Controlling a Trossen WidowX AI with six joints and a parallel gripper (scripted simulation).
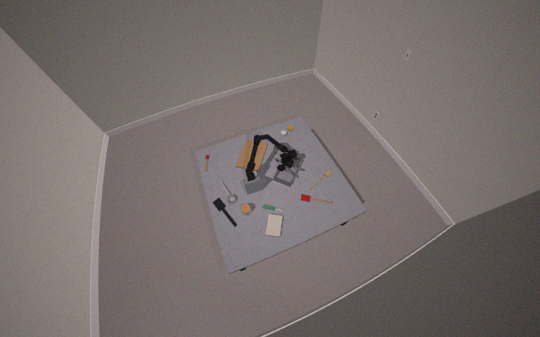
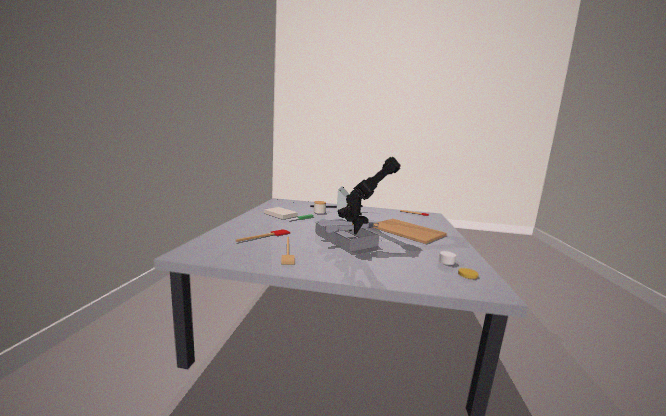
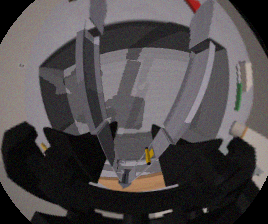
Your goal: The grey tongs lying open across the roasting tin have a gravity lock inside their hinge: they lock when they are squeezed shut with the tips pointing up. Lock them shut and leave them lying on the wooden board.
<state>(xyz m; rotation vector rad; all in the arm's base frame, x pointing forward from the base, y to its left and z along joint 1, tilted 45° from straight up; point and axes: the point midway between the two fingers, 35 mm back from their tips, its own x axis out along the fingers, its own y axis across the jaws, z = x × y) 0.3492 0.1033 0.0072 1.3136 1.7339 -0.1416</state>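
The grey tongs (image 3: 91,85) lie across the grey roasting tin (image 1: 284,179) (image 2: 349,241) (image 3: 55,95), their two arms spread in a V with the hinge toward the wrist camera. My gripper (image 1: 283,166) (image 2: 357,225) (image 3: 134,125) is down over the tin, with one finger on the outside of each tong arm close to the hinge, pressing on them. The arms still stand apart at the tips. The wooden board (image 1: 245,155) (image 2: 411,230) (image 3: 135,183) lies flat beside the tin, behind the arm.
A red spatula (image 1: 305,197) (image 2: 279,233) and a wooden mallet (image 1: 327,173) (image 2: 287,259) lie beyond the tin. A white cup (image 1: 283,132) (image 2: 447,257) and a yellow disc (image 1: 290,127) (image 2: 467,273) sit near a corner. A green tool (image 1: 268,206) (image 3: 238,95), a cream block (image 1: 273,224) and a black spatula (image 1: 222,209) lie farther off.
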